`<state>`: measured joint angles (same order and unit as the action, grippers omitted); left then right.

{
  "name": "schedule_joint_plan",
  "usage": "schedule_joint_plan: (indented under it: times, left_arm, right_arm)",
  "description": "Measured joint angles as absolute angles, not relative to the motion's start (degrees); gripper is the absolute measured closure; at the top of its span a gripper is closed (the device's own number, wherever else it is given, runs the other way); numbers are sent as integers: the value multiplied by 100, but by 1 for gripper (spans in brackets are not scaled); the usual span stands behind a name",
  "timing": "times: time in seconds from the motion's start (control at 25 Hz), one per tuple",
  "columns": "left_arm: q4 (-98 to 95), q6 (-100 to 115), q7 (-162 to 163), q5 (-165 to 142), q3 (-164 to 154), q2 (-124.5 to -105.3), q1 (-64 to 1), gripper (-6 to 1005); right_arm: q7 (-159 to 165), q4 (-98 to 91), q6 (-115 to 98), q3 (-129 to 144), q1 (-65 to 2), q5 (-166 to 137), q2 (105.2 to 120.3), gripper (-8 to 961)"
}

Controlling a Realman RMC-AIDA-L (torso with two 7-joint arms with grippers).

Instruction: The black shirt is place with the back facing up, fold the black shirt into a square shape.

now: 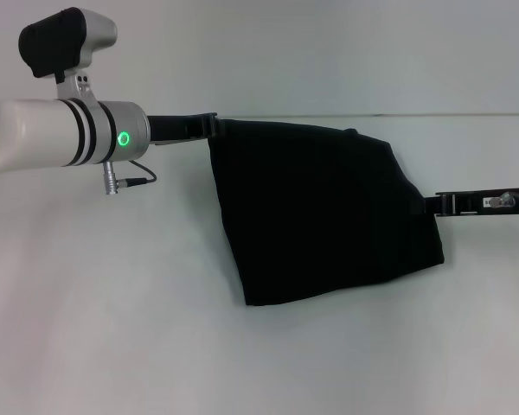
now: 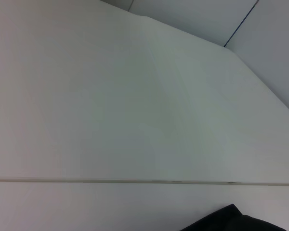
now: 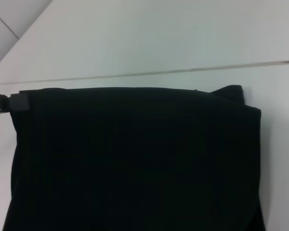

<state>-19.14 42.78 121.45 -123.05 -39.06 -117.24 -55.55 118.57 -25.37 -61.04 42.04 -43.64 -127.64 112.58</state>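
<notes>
1. My left gripper (image 1: 209, 124) sits at the upper-left corner of the black shirt (image 1: 316, 212) — jaws look clamped on that corner, though the cloth hides the tips, so that's a judgement.
2. The shirt itself is partly lifted off the white table (image 1: 112, 303), already folded down to a rough four-sided block: top edge fairly straight, lower-left corner sagging to a point, right side bulging out.
3. My right gripper (image 1: 441, 204) meets the shirt's right edge, about mid-height; I cannot tell whether those jaws are apart or closed on fabric.
4. From my right wrist the shirt (image 3: 135, 159) fills the frame, with a small flap sticking up at one top corner and my left gripper (image 3: 12, 102) at the opposite corner.
5. My left wrist catches only a sliver of the shirt (image 2: 231, 221).
6. To do this step well, I'd say: keep the top edge taut between both grips, pull evenly so it stays parallel to the table seam, and square off the skewed lower-left corner — uneven tension would likely drag the stack into a diamond.
</notes>
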Motion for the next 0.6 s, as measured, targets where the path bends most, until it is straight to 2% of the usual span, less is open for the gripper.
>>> schedule_joint_plan:
  times: [0.04, 0.24, 0.6]
  left_arm:
    - [-1914, 4279, 12146, -12305, -3905, -11724, -5555, 958]
    - [-1917, 4280, 12146, -12312, -3896, -11724, -5555, 959]
    - [-1936, 4281, 12146, -12314, -3895, -11724, -5555, 958]
  right_arm:
    - [11842, -2527, -6070, 4203, -4364, -12762, 11258, 818]
    - [11832, -2514, -5945, 4221, -4367, -12764, 11277, 911]
    - [11857, -2517, -5928, 4228, -4368, -12784, 11288, 912]
